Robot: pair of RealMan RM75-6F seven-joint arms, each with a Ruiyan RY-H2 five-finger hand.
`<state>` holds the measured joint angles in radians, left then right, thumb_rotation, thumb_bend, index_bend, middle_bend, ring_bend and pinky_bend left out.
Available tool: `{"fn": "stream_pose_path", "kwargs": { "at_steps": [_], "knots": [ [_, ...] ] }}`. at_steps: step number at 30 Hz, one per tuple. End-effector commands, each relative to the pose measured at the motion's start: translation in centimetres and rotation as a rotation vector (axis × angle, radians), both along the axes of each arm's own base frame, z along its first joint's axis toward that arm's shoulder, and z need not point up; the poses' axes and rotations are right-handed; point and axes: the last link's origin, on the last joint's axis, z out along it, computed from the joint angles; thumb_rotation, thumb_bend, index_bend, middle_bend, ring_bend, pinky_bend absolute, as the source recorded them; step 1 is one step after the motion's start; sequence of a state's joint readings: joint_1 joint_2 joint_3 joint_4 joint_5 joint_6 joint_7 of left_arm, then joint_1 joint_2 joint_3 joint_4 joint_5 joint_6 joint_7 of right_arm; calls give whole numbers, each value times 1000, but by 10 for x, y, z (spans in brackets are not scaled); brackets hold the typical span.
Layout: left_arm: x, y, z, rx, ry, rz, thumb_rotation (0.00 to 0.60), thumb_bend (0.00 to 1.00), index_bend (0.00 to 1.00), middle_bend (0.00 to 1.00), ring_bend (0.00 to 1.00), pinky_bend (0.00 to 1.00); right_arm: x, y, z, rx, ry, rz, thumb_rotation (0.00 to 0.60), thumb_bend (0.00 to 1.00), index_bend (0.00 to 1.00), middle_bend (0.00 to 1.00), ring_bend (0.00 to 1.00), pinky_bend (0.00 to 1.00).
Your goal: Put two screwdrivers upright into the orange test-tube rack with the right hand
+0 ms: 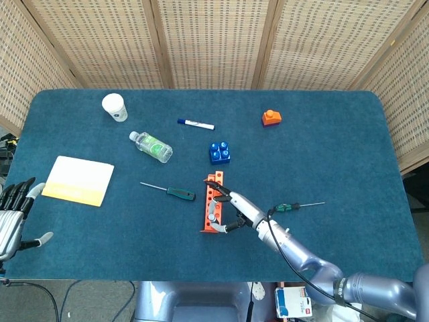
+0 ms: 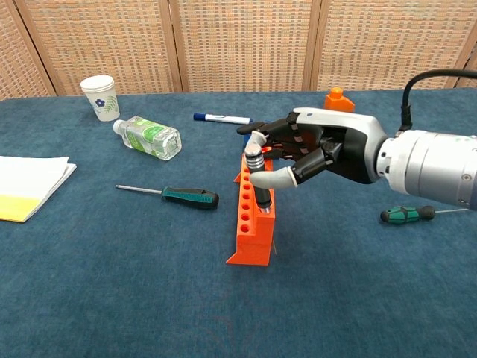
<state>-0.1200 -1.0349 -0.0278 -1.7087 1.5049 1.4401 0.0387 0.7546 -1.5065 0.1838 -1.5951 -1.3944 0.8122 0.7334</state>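
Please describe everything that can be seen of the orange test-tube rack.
The orange test-tube rack looks like plastic: a long stepped block with rows of round holes on top. It stands on the blue table, its length running away from the chest camera. One screwdriver stands upright in a hole near its front end, held by the right hand. The other holes look empty.

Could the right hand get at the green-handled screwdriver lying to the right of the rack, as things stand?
Probably not yet: the right hand holds a screwdriver upright in the orange rack. Once released, the green-handled screwdriver lies unobstructed nearby.
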Motion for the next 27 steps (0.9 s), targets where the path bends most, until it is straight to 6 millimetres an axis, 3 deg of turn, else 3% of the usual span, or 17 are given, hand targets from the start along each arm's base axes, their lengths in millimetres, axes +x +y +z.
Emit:
{"fn": "stream_pose_path", "kwargs": {
  "at_steps": [1, 12, 14, 19, 27],
  "knots": [
    [0, 0, 0, 0, 0, 0, 600, 0, 0, 0, 0, 0, 0, 0, -1, -1, 2, 2, 600, 432, 608, 0, 0, 0],
    [0, 1, 0, -1, 0, 0, 600, 0, 0, 0, 0, 0, -1, 2, -3, 4, 13, 36, 600, 430, 603, 0, 0, 0],
    [0, 1, 0, -1, -1, 1, 600, 0, 0, 0, 0, 0, -1, 3, -3, 7, 13, 43, 600, 428, 559, 0, 0, 0],
    [0, 0, 0, 0, -3, -1, 600, 0, 0, 0, 0, 0, -1, 3, -1, 7, 3, 58, 600, 423, 330, 0, 0, 0],
    [1, -1, 1, 0, -5, -4, 600, 0, 0, 0, 0, 0, 0, 4, 3, -13, -10, 74, 600, 422, 150, 0, 0, 0]
  ]
}}
